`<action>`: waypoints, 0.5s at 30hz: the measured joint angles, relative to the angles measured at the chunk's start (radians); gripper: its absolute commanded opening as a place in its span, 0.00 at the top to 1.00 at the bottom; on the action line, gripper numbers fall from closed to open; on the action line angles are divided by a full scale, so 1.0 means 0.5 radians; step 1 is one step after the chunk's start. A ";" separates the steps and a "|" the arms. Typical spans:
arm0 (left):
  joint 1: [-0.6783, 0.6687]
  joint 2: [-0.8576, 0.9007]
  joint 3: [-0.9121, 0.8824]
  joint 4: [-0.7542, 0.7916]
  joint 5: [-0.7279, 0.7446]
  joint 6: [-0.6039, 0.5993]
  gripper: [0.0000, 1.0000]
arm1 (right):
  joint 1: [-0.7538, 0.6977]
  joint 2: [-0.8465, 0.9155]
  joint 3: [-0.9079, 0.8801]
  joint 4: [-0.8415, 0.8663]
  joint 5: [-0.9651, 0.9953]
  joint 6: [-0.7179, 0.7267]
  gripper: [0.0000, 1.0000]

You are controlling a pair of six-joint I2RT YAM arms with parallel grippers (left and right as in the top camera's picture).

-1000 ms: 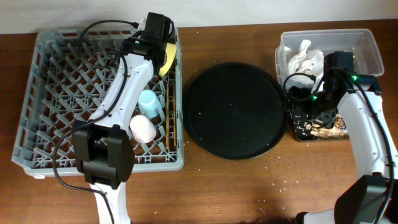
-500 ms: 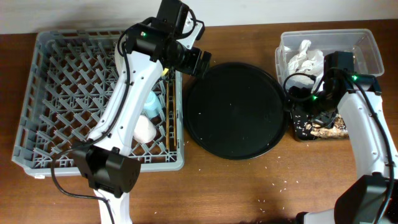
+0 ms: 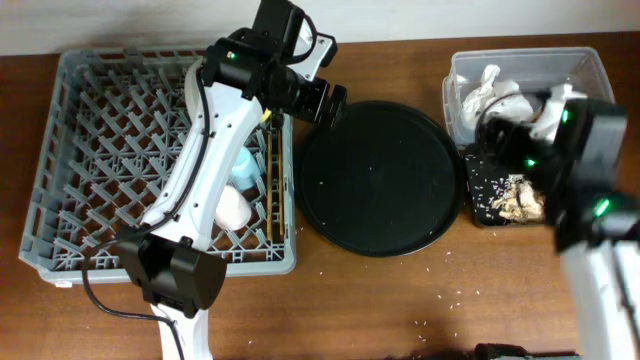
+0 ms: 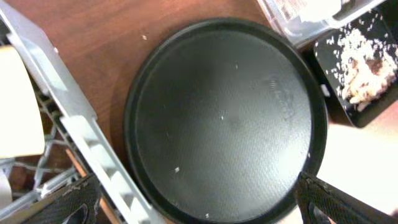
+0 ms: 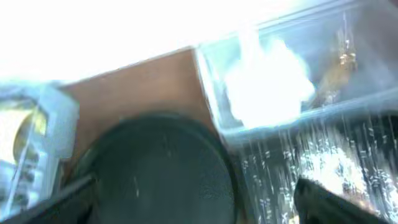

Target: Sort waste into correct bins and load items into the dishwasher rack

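Hovering beside the rack (image 3: 90, 150) with empty claws
My left claw (image 4: 204, 200) is wide open, holding nothing; the rack is at its 9 o'clock, nearer this arm, chopsticks (image 3: 272, 200) inside lying 12 to 6. My right claw (image 5: 196, 199), blurry, looks open too.

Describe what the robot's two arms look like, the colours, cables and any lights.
Both arms have smooth white shells and blocky black joints. The left arm carries loose black cables and a green light near the wrist. The left gripper is black. The right arm is blurred but shows three green lights on black housings.
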 measured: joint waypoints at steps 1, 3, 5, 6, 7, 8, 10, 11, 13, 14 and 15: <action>0.000 -0.001 0.004 0.004 0.002 0.000 0.01 | 0.166 -0.323 -0.397 0.437 0.001 -0.132 0.02; 0.000 -0.007 0.008 0.007 0.009 0.000 0.01 | 0.260 -0.694 -0.866 0.903 0.006 -0.202 0.02; 0.000 -0.008 0.011 0.008 0.007 0.000 0.01 | 0.354 -1.136 -1.417 1.129 0.004 -0.238 0.02; 0.000 -0.008 0.011 0.006 0.008 0.000 0.01 | 0.380 -1.331 -1.638 1.151 0.002 -0.243 0.02; 0.000 -0.008 0.011 -0.001 0.009 0.000 0.01 | 0.386 -1.448 -1.762 1.189 -0.006 -0.244 0.02; 0.000 -0.008 0.011 0.002 0.008 0.000 0.01 | 0.387 -1.567 -1.875 1.210 -0.022 -0.246 0.02; 0.000 -0.008 0.011 0.002 0.008 0.000 0.01 | 0.389 -1.825 -2.082 1.250 -0.064 -0.245 0.01; 0.000 -0.010 0.011 0.004 0.008 0.000 0.01 | 0.391 -1.994 -2.198 1.292 -0.072 -0.246 0.02; 0.000 -0.010 0.011 0.004 0.008 0.000 0.01 | 0.391 -2.120 -2.270 1.254 -0.072 -0.246 0.01; 0.000 -0.010 0.011 0.004 0.008 0.000 0.01 | 0.391 -2.191 -2.288 1.238 -0.073 -0.246 0.01; 0.000 -0.010 0.011 0.004 0.008 0.000 0.01 | 0.391 -2.238 -2.289 1.211 -0.078 -0.245 0.01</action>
